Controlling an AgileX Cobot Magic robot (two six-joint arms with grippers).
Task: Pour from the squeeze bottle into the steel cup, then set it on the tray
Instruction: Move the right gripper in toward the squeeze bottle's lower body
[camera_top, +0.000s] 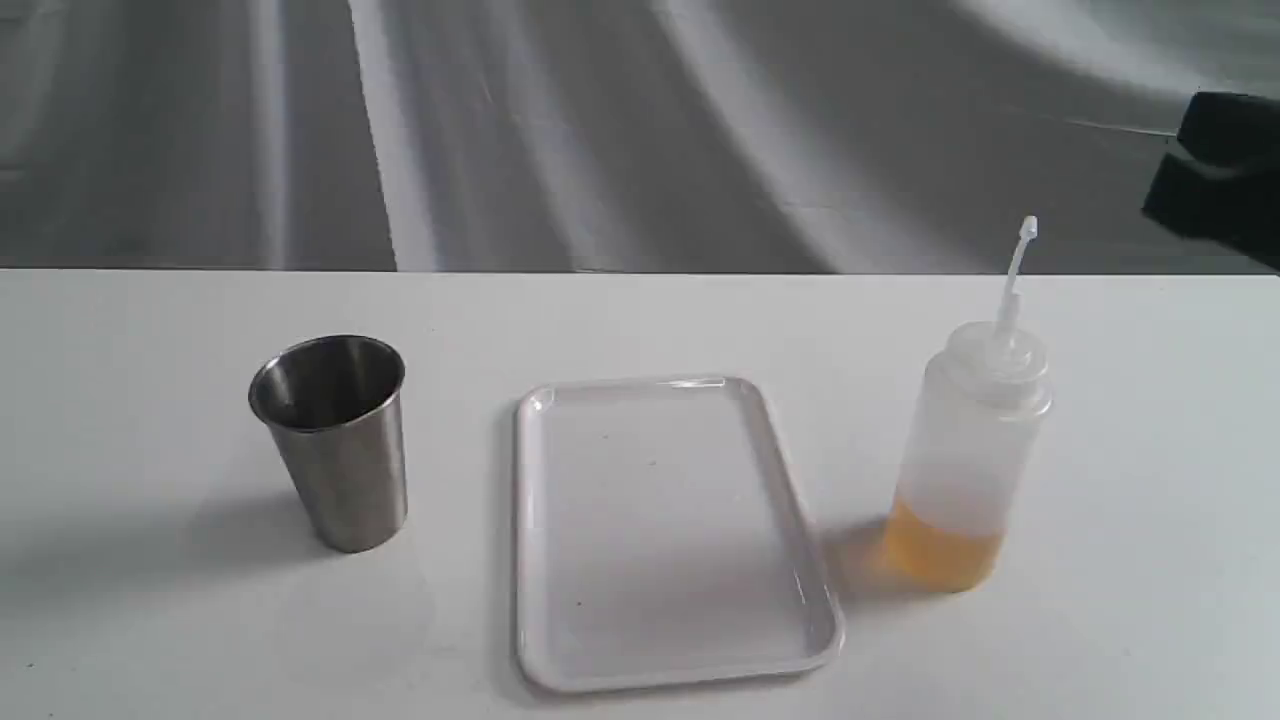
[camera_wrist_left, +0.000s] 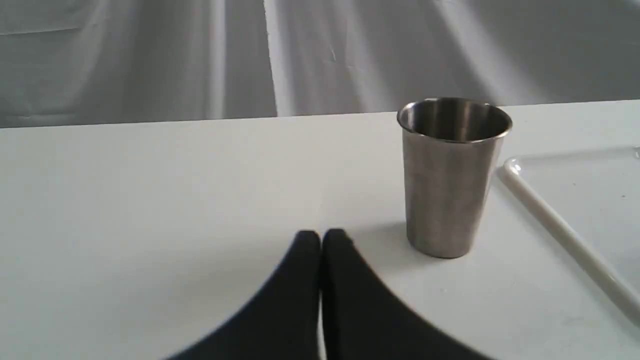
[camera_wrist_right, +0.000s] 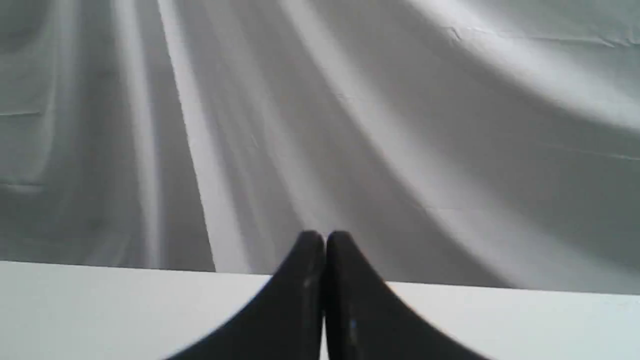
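Squeeze bottle (camera_top: 965, 470) upright at right of the exterior view on the white table (camera_top: 150, 330), amber liquid at its bottom, tray (camera_top: 660, 530) flat at center, steel cup (camera_top: 335, 445) upright at left, left gripper (camera_wrist_left: 321, 235) clenched on nothing near the cup, right gripper (camera_wrist_right: 325, 237) clenched, empty

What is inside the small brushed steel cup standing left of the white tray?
Of the small brushed stainless-steel cup, only the dark grey upper inner wall shows, bare. Its near wall hides the bottom in both views, so liquid there cannot be ruled out.
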